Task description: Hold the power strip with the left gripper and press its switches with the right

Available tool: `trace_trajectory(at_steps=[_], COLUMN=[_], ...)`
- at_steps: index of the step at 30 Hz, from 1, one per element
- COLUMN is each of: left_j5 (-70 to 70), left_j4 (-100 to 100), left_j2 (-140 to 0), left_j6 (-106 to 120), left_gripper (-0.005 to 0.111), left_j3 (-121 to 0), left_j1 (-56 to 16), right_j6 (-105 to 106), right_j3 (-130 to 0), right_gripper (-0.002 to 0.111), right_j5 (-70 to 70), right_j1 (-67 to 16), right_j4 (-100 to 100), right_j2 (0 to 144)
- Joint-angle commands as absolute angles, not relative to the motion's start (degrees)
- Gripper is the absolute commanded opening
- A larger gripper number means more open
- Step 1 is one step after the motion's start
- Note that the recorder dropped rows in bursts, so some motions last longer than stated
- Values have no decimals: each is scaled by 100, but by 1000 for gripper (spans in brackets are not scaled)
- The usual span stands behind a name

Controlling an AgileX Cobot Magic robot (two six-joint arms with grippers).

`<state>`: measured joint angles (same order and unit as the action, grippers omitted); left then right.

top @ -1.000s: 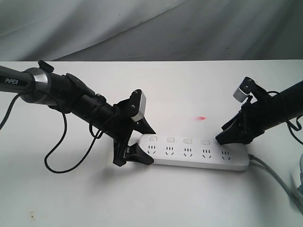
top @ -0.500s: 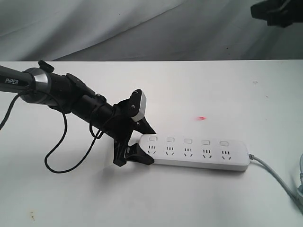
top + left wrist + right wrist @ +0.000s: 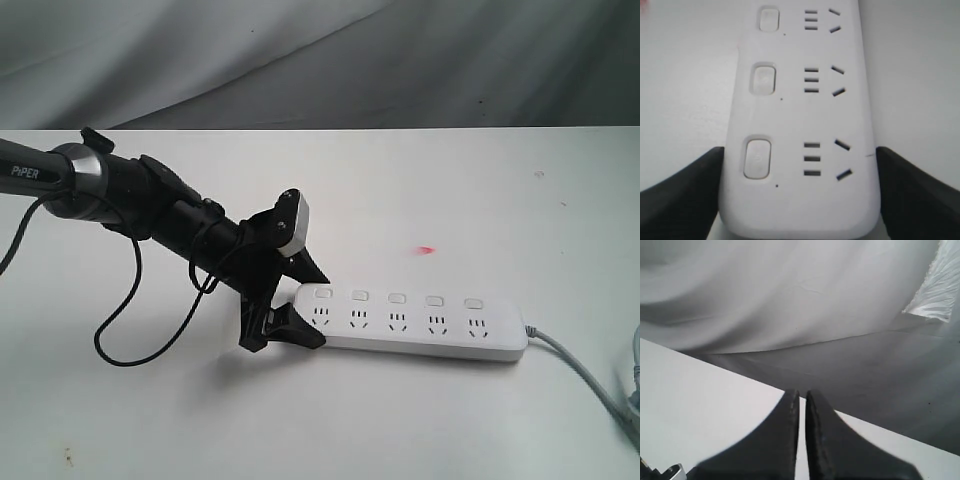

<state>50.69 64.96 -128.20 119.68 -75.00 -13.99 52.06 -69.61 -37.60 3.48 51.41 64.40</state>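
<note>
Two L gripper (image 3: 318, 310) jaws vs. sides of power strip (image 3: 415, 340).

We count one power strip (image 3: 415, 322) on one white table (image 3: 450, 180), with five switches (image 3: 397, 298) in a row, five sockets (image 3: 397, 322) and one grey cord (image 3: 580, 370). Two grippers show: the left gripper (image 3: 308, 308) in the exterior view, the right gripper (image 3: 801, 405) only in its own wrist view. One red spot (image 3: 427, 249).
</note>
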Motion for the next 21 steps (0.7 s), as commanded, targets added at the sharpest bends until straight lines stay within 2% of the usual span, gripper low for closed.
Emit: trace_trajectory(at_steps=[1,12,21], left_j5=[5091,5091,5091], left_j4=[6535,6535,6535], left_j2=[-12829,-12829,-12829], left_j6=[11996,11996,11996], left_gripper=[0,0,0], left_j3=[-7547,-7547,-7547], left_j1=[-1419,-1419,-1419], right_j6=[4745,4692,4692], right_j3=[-6966,-6966,-6966], right_gripper=[0,0,0], right_j5=[-3806,-3620,-3620], right_j1=[337,337,337], right_j4=[4877,4548,4559], right_j2=[5816,4712,4548])
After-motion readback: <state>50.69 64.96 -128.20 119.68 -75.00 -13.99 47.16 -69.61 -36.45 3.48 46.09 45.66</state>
